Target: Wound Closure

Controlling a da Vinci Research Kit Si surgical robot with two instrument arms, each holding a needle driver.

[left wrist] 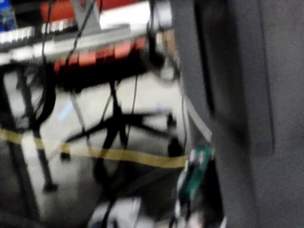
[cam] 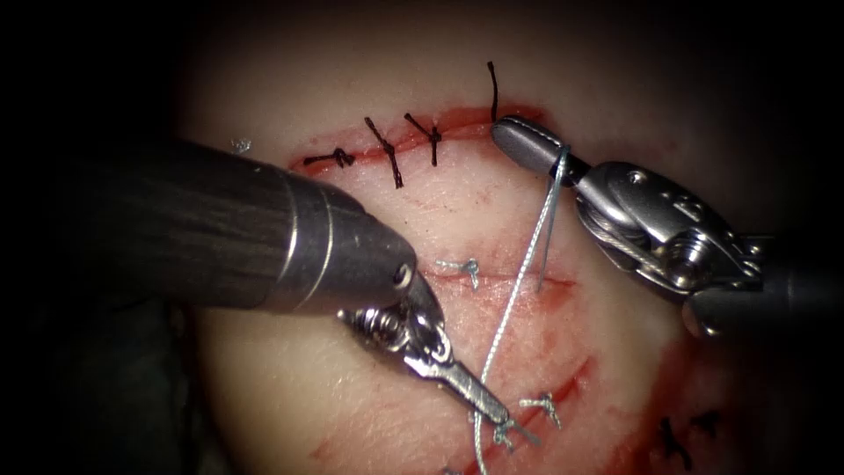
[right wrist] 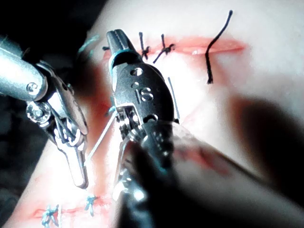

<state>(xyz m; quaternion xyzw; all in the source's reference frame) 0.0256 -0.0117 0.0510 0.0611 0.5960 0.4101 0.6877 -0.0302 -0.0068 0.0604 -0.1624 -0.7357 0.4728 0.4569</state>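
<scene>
Pale blue thread (cam: pixel 519 290), thin, limp and slippery, runs from the middle cut (cam: pixel 510 280) on the tissue (cam: pixel 308 387) up around the right tool (cam: pixel 519 141), whose jaws look clenched; the left tool (cam: pixel 488 406) grips it lower down, jaws closed; best taken crosswise between the pads; needle unseen.

Two tools work over the tissue (cam: pixel 352 70): the left tool (cam: pixel 479 400) and the right tool (cam: pixel 527 145). Three black knotted stitches (cam: pixel 432 136) cross the upper cut (cam: pixel 413 141), beside one loose black thread end (cam: pixel 492 88). One pale thread (cam: pixel 519 290) runs between the tools.
</scene>
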